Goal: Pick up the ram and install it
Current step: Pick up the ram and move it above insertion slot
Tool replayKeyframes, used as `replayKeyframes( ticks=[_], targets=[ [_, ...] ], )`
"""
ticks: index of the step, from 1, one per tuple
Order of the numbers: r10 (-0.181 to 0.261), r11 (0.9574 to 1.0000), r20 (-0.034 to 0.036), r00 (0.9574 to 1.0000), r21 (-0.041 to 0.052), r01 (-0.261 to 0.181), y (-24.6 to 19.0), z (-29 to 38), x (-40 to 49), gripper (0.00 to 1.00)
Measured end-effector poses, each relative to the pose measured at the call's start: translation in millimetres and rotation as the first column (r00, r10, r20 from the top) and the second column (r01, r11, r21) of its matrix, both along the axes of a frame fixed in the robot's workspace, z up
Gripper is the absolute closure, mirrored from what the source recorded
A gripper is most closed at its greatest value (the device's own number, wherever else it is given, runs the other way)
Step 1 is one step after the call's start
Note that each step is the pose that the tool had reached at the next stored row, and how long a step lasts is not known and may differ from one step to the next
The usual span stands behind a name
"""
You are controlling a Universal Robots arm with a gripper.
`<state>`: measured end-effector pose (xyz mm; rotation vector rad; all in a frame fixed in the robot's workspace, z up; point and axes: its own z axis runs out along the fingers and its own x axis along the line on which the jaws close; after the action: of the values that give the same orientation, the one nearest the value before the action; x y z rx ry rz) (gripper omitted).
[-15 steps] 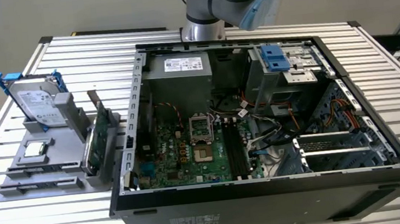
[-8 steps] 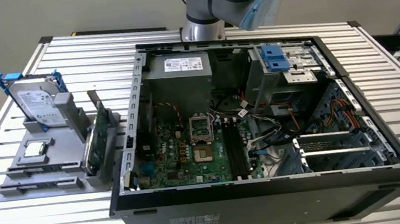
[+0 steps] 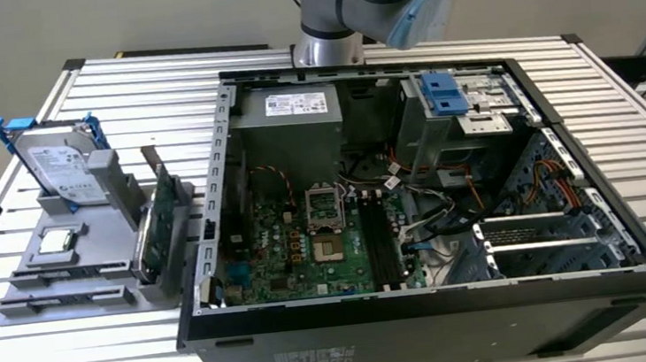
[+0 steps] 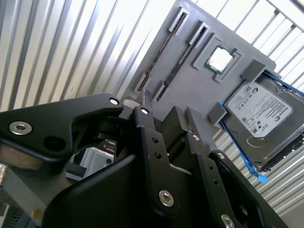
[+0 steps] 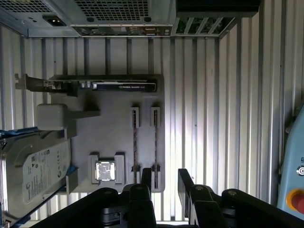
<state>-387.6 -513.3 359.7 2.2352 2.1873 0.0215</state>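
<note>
Two ram sticks [image 5: 155,141] stand edge-up and side by side in slotted holders on a grey tray [image 5: 114,133]. In the second wrist view the ram [image 4: 164,50] runs as thin dark lines across the tray, and in the exterior view the ram [image 3: 65,276] lies at the tray's front. My gripper [image 5: 165,179] hovers above the tray, just past one end of the sticks. Its black fingers [image 5: 146,176] are apart with nothing between them. In the second wrist view the gripper [image 4: 167,116] also stands open, clear of the tray.
The tray also carries a silver hard drive [image 3: 61,171] in a blue bracket, a processor chip [image 3: 56,240] and an upright green card [image 3: 156,224]. The open computer case [image 3: 205,246] lies to the exterior view's right, with black memory slots [image 3: 377,242] on its board. A red button [image 5: 297,202] sits nearby.
</note>
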Motion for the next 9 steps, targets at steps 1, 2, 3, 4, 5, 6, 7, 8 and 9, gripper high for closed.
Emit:
replayKeyframes(
  ticks=[1, 2, 3, 4, 5, 6, 7, 8, 9],
  targets=[
    [0.0, 1.0, 0.0, 1.0, 0.0, 0.0, 0.0, -0.5, 0.0, 0.0],
    [0.0, 1.0, 0.0, 1.0, 0.0, 0.0, 0.0, -1.0, 0.0, 0.0],
    [0.0, 1.0, 0.0, 1.0, -0.0001, 0.0, 0.0, -1.5, 0.0, 0.0],
    [0.0, 1.0, 0.0, 1.0, -0.0001, 0.0, 0.0, -2.0, 0.0, 0.0],
    [0.0, 1.0, 0.0, 1.0, -0.0001, 0.0, 0.0, -2.5, 0.0, 0.0],
    [0.0, 1.0, 0.0, 1.0, 0.0, 0.0, 0.0, -3.0, 0.0, 0.0],
    [0.0, 1.0, 0.0001, 1.0, 0.0, 0.0, 0.0, -3.5, 0.0, 0.0],
    [0.0, 1.0, 0.0, 1.0, -0.0001, 0.0, 0.0, -4.0, 0.0, 0.0],
    [0.0, 1.0, 0.0, 1.0, -0.0001, 0.0, 0.0, -4.4, 0.0, 0.0]
  ],
)
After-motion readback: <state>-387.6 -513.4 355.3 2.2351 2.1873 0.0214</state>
